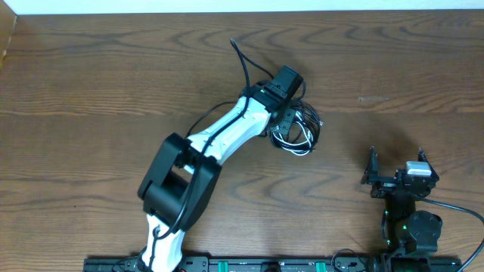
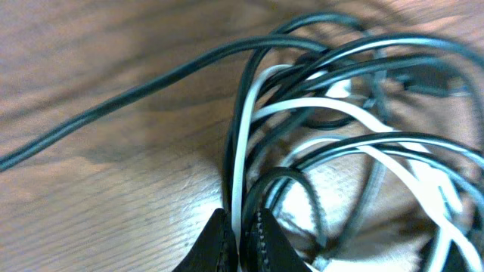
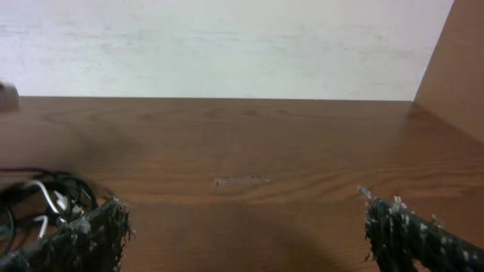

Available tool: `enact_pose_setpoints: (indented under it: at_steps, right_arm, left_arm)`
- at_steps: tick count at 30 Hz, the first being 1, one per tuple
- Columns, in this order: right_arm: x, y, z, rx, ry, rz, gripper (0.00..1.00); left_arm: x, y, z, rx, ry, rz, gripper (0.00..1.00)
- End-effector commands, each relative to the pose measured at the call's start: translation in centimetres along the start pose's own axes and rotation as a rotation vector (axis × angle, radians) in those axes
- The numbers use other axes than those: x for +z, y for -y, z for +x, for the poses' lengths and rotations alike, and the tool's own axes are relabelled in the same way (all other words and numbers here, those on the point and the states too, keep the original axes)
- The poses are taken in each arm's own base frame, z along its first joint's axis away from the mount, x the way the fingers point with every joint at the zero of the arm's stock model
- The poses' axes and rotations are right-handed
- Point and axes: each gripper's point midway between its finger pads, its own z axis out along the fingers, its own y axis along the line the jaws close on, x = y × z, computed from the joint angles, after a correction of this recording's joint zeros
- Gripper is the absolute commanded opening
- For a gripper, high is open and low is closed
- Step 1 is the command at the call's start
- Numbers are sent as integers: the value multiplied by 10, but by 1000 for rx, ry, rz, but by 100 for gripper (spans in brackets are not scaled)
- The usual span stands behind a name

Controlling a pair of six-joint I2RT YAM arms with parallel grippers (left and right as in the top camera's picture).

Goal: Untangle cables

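Left gripper (image 2: 240, 243) is pinched shut on the white cable (image 2: 237, 151) at the near edge of the tangle. The cables (image 1: 296, 130) hang bunched from the left gripper. We judge a slow pull away from the knot is best, stopping if loops tighten. Right gripper (image 1: 397, 165) stands wide open, empty, well apart.

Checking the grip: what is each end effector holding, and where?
Left end effector pinches the white cable on a loop strand; right end effector holds nothing.
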Motion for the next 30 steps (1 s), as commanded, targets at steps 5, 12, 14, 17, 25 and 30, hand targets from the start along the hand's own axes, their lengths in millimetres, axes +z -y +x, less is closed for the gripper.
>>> enact_pose_setpoints:
  at_steps: [5, 12, 14, 17, 25, 30]
  right_arm:
    - [0, -1, 1, -5, -1, -1, 99]
    - [0, -1, 1, -5, -1, -2, 99]
    - [0, -1, 1, -5, -1, -2, 99]
    - [0, -1, 1, -5, -1, -2, 99]
    - [0, -1, 1, -5, -1, -2, 99]
    - [0, -1, 1, -5, -1, -2, 99]
  left_arm:
    - [-91, 5, -41, 116, 228, 22, 7]
    - [-146, 7, -54, 159, 354, 34, 8]
    - [-158, 7, -55, 160, 378, 37, 7]
    - [-173, 8, -56, 159, 405, 41, 7]
    - [-193, 8, -49, 126, 420, 62, 8]
    - [-193, 9, -45, 29, 400, 89, 7]
